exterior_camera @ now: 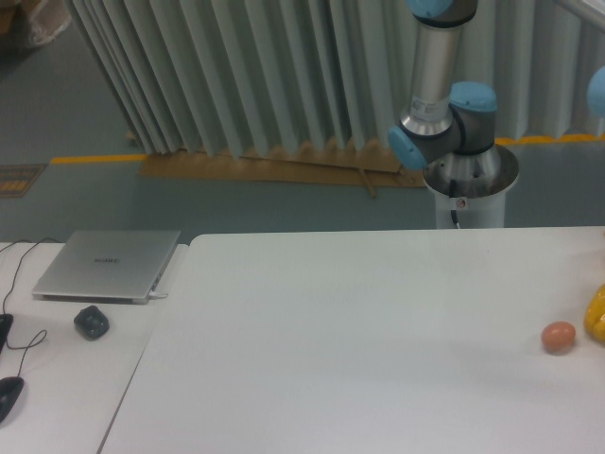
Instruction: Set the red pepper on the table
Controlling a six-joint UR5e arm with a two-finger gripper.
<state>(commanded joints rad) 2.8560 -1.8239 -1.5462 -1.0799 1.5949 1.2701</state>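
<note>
The red pepper is out of view. The gripper is out of view too; only the arm's base and lower links [446, 123] show behind the far edge of the table, with another blue joint [596, 92] at the right frame edge. The large white table [340, 331] fills the lower part of the view.
A small orange-pink egg-like ball [559, 336] lies near the table's right edge, next to a yellow object [596, 315] cut off by the frame. On the smaller desk at left sit a closed laptop [107, 265], a dark mouse [91, 322] and cables.
</note>
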